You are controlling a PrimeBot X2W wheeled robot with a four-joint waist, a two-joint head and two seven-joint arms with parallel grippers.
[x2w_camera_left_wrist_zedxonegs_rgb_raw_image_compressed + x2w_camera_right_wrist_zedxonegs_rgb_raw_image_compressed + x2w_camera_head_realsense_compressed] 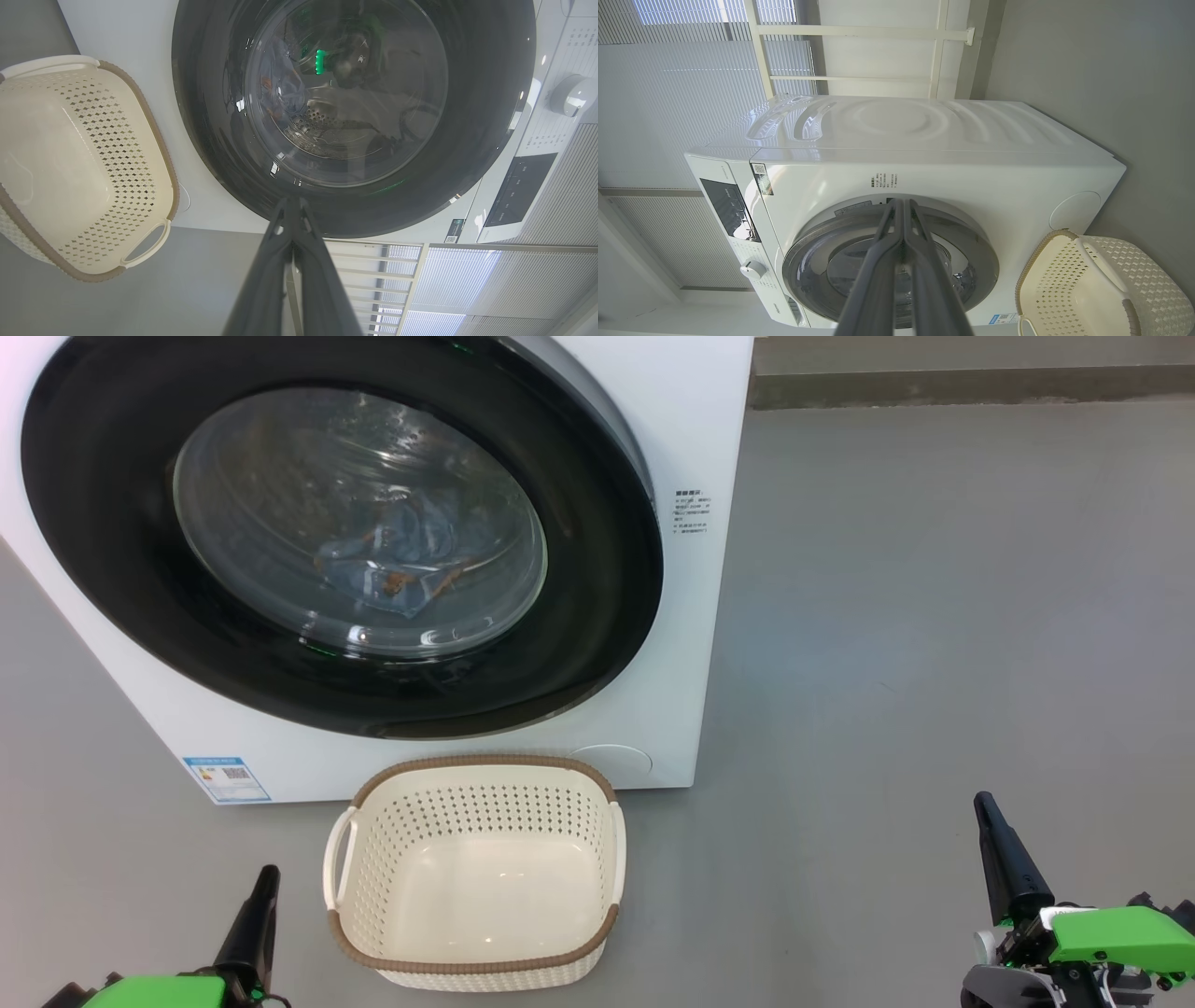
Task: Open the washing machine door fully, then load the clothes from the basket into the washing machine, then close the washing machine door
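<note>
Grey floor (934, 616) in your head view: the basket (476, 764) stands empty just before the washing machine (686, 429), the clothes (411, 553) behind the washing machine door (602, 579), which looks shut. Left wrist view: your left gripper (292, 203) is pinched together, empty. Right wrist view: your right gripper (903, 204) likewise. Nothing seems left to do.

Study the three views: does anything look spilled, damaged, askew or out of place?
Nothing stands out. The clothes lie inside the washing machine behind its door; the basket sits upright and empty on the floor before it.

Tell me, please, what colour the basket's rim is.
The basket's rim is brown, clearest in the head view.
</note>
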